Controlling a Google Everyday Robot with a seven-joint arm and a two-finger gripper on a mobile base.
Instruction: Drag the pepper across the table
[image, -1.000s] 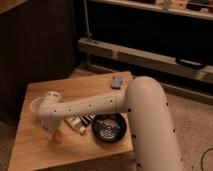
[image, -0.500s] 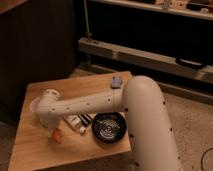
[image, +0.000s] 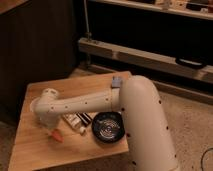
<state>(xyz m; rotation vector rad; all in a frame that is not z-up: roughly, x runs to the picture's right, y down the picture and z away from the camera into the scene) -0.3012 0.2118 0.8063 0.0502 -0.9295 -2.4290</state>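
Observation:
The pepper (image: 57, 135) is a small orange tapered piece lying on the light wooden table (image: 35, 152), near its front left. My gripper (image: 50, 126) is at the end of the white arm (image: 85, 102) that reaches in from the right. It hangs directly over the pepper's far end, close to or touching it. The wrist housing hides the contact.
A white tube-shaped bottle (image: 74, 123) and a black-and-white striped item (image: 85, 118) lie just right of the pepper. A black bowl (image: 107, 126) sits further right. A small grey object (image: 117, 81) is at the table's far edge. A dark cabinet stands at the left, with shelving behind.
The arm's large elbow has shifted a little to the left. The gripper and the pepper stay at about the same spot on the table.

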